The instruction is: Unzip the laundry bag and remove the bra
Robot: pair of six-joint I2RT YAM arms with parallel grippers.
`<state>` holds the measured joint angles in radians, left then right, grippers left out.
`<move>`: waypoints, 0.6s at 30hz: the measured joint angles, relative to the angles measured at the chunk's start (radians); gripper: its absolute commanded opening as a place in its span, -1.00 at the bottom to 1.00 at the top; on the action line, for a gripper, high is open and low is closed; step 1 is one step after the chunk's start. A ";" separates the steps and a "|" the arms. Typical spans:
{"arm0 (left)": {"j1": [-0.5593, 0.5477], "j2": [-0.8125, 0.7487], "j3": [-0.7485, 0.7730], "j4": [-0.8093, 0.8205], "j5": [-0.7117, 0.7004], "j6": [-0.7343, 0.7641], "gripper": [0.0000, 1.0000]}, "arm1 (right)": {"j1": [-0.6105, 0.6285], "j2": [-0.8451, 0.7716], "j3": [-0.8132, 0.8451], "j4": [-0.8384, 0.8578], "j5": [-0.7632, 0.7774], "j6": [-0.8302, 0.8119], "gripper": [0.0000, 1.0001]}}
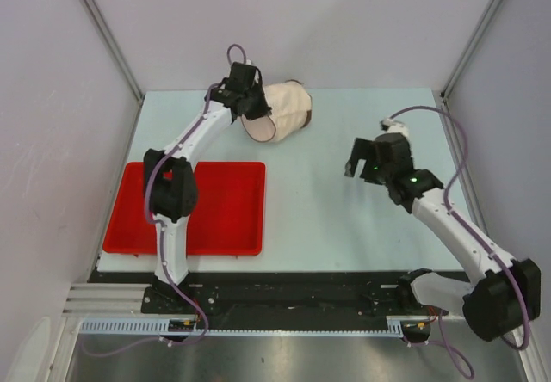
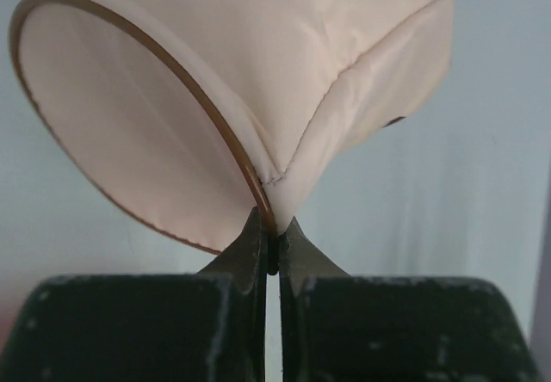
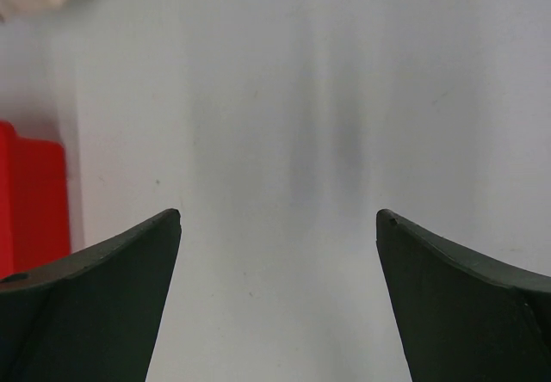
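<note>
The laundry bag [image 1: 280, 111] is a cream-white cloth drum with a brownish rim, lying on its side at the far middle of the table. It fills the left wrist view [image 2: 258, 81]. My left gripper [image 1: 252, 107] [image 2: 272, 231] is shut on the bag's brown rim at the edge of its round end face. My right gripper [image 1: 360, 160] [image 3: 278, 218] is open and empty over bare table, to the right of the bag and apart from it. The bra is hidden; no mustard-yellow fabric shows.
A flat red tray [image 1: 232, 214] lies at the near left under the left arm; its edge shows in the right wrist view [image 3: 30, 201]. The pale table [image 1: 344, 218] is walled by grey panels at the back and sides.
</note>
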<state>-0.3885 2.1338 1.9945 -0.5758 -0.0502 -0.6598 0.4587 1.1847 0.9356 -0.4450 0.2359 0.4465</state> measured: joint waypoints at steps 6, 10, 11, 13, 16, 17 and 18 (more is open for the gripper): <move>-0.005 -0.151 -0.086 0.014 0.433 0.138 -0.99 | -0.300 -0.163 -0.013 0.065 -0.209 -0.006 0.99; -0.010 -0.162 -0.095 0.061 0.667 0.145 -0.99 | -0.314 -0.180 -0.014 0.124 -0.357 -0.002 0.99; -0.014 -0.162 -0.111 0.080 0.724 0.143 -0.99 | -0.311 -0.178 -0.018 0.135 -0.390 -0.003 0.99; -0.022 -0.162 -0.144 0.106 0.799 0.135 -0.99 | -0.299 -0.177 -0.025 0.144 -0.426 -0.003 0.99; -0.044 -0.160 -0.192 0.134 0.876 0.126 -0.99 | -0.270 -0.175 -0.034 0.157 -0.425 -0.009 0.99; -0.053 -0.159 -0.200 0.136 0.895 0.126 -0.99 | -0.262 -0.173 -0.036 0.162 -0.422 -0.012 0.99; -0.064 -0.156 -0.201 0.136 0.907 0.126 -0.99 | -0.248 -0.169 -0.038 0.169 -0.417 -0.015 0.99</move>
<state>-0.4526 1.9774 1.7931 -0.4397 0.8570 -0.5343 0.2104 1.0157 0.8974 -0.2760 -0.1814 0.4316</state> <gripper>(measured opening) 0.027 0.994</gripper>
